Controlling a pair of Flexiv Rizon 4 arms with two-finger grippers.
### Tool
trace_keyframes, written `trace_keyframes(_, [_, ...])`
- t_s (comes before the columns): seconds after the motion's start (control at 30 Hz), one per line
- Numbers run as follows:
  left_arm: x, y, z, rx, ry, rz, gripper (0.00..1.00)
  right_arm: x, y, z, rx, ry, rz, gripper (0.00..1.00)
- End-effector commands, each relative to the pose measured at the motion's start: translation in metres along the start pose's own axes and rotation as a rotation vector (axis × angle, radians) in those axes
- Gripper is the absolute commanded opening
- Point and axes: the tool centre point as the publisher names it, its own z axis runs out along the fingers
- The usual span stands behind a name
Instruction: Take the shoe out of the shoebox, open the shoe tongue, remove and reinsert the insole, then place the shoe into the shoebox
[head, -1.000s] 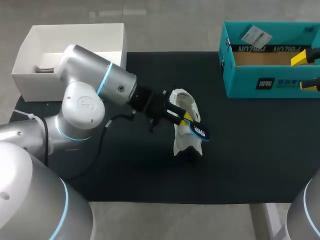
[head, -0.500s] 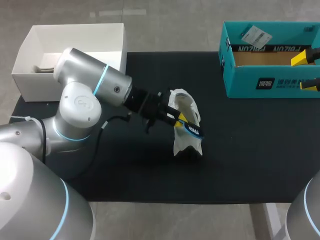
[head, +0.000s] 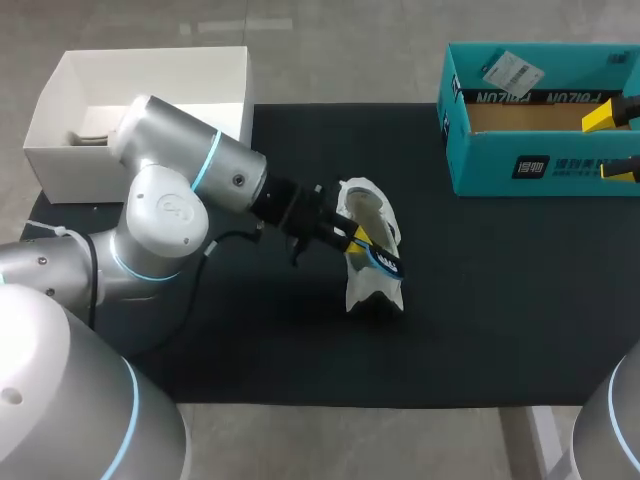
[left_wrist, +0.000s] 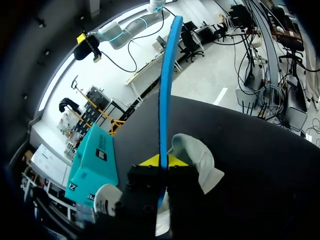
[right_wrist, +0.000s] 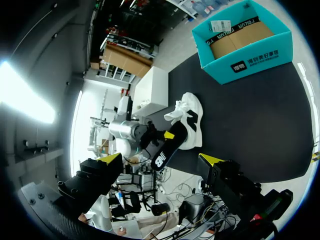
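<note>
We see a white shoe near the middle of a black mat, out of its box. Its long axis runs roughly from the far side of the table toward the near side, and its opening lies toward the far end. We cannot tell for certain which end is the toe. Our left arm comes in from the left and reaches to the shoe. The left gripper is clamped on a blue insole, with both yellow-tipped fingers pressing its flat faces from two sides. In the head view the insole slants away from the arm toward the near right, crossing over the shoe, with white print on its free end. In the left wrist view the insole shows edge-on as a thin blue strip running straight ahead from between the fingers, with the shoe just beside and under them. The teal shoebox stands open at the far right corner of the mat, well apart from the shoe. A white box sits at the far left, behind the left arm. The right gripper is at the right edge by the shoebox, its fingers spread wide with nothing held between them.
</note>
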Motion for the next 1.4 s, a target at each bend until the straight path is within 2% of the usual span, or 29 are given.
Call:
trace_keyframes(0.03, [-0.004,0.001,0.005,-0.007,-0.006,-0.019,0.00,0.000,0.000,0.000,0.001,-0.002,0.002,1.00])
trace_keyframes(0.3, [-0.006,-0.007,0.009,0.025,-0.013,-0.058,0.00,0.000,0.000,0.000,0.001,-0.002,0.002,1.00])
trace_keyframes(0.4, [-0.006,-0.012,0.007,0.060,-0.026,-0.068,0.00,0.000,0.000,0.000,0.001,-0.002,0.002,1.00])
trace_keyframes(0.63, [-0.003,-0.017,0.009,0.064,-0.041,-0.069,0.00,0.000,0.000,0.000,0.001,-0.002,0.002,1.00])
trace_keyframes(0.9, [0.000,-0.003,0.016,0.029,-0.044,-0.085,0.00,0.000,0.000,0.000,0.001,-0.002,0.002,1.00])
trace_keyframes(1.4, [-0.016,0.020,0.021,-0.047,-0.080,-0.115,0.00,0.000,0.000,0.000,0.001,-0.002,0.002,1.00])
